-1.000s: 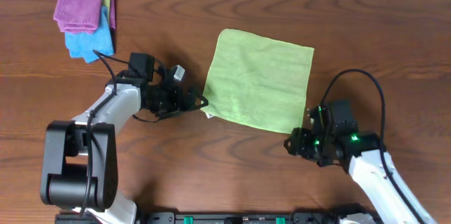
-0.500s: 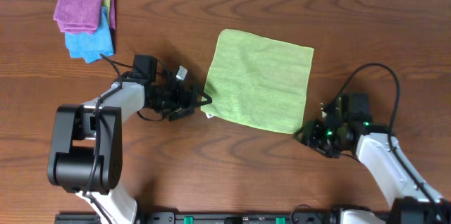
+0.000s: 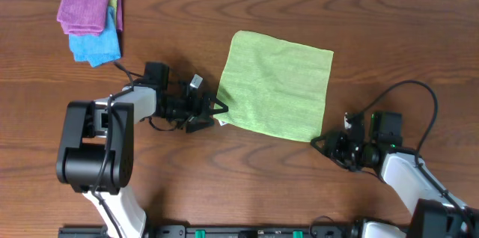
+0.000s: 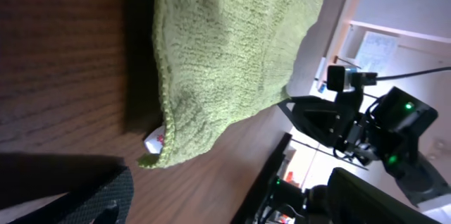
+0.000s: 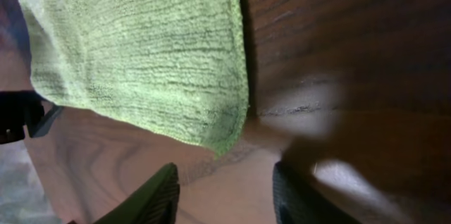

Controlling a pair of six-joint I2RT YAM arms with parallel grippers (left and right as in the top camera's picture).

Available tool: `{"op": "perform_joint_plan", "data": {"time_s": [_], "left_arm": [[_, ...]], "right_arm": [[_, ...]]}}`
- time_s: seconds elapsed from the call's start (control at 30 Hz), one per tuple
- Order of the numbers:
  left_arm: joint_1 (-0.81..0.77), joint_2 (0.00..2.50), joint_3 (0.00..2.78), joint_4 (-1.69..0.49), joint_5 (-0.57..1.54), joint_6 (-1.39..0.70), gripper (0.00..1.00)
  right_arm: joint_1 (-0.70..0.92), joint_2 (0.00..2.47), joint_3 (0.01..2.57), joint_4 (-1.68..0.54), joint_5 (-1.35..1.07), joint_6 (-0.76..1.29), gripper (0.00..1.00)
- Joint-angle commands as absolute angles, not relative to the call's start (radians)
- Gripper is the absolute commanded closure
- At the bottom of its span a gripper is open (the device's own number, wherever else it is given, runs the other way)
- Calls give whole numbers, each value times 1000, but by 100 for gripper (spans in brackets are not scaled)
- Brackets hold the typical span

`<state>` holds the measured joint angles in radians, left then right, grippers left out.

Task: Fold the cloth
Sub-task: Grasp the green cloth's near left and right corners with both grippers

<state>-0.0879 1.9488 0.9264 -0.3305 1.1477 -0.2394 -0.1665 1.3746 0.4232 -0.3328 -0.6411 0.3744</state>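
Observation:
The light yellow-green cloth (image 3: 277, 88) lies flat and unfolded in the middle of the table. Its small white tag (image 3: 222, 122) is at the near-left corner. My left gripper (image 3: 217, 109) is open and empty, low on the table, right at that tagged corner. The left wrist view shows the cloth (image 4: 232, 48) and the tag (image 4: 156, 138) just ahead of the left gripper (image 4: 229, 182). My right gripper (image 3: 318, 143) is open and empty, just short of the near-right corner. In the right wrist view that cloth corner (image 5: 224, 136) lies just ahead of the right gripper (image 5: 225, 185).
A purple cloth (image 3: 88, 7) lies folded on a bright blue cloth (image 3: 96, 45) at the far left of the table. The table's near edge with a black rail (image 3: 247, 230) runs close behind both arms.
My right arm came down a little and its gripper now points left at the cloth's near-right corner. My left gripper edged right, closer to the tagged corner. The cloth has not moved.

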Motion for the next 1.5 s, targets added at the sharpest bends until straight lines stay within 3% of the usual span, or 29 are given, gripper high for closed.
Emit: {"op": "perform_joint_plan", "data": {"time_s": [0.0, 0.17, 0.37, 0.63, 0.77, 0.83, 0.87, 0.93, 1.0, 1.3, 1.47], "left_arm": [[-92, 1988, 921, -335, 1101, -244, 16], [-92, 1988, 921, -335, 1054, -244, 23], [-92, 1988, 921, -282, 993, -270, 24], [-92, 1988, 921, -244, 996, -324, 36], [-92, 1988, 921, -257, 995, -330, 50], [-92, 1988, 921, -256, 995, -341, 63], [-92, 1988, 921, -256, 995, -341, 76], [-92, 1988, 921, -257, 996, -341, 80], [-92, 1988, 921, -254, 1006, -342, 94], [-92, 1987, 930, -203, 1148, -382, 94], [-99, 1957, 1003, -206, 1155, -344, 94]], "right_arm": [[-175, 1418, 410, -310, -600, 414, 59], [-175, 1548, 410, -199, -611, 453, 64], [-175, 1556, 410, -160, -590, 468, 64], [-175, 1556, 410, -168, -583, 467, 66], [-175, 1556, 410, -167, -564, 479, 87], [-175, 1556, 410, -168, -564, 479, 98], [-175, 1556, 410, -168, -565, 479, 99], [-175, 1556, 411, -168, -565, 479, 98], [-175, 1556, 413, -168, -566, 479, 98], [-174, 1535, 426, -169, -665, 479, 98], [-166, 1379, 494, -292, -630, 473, 98]]}}
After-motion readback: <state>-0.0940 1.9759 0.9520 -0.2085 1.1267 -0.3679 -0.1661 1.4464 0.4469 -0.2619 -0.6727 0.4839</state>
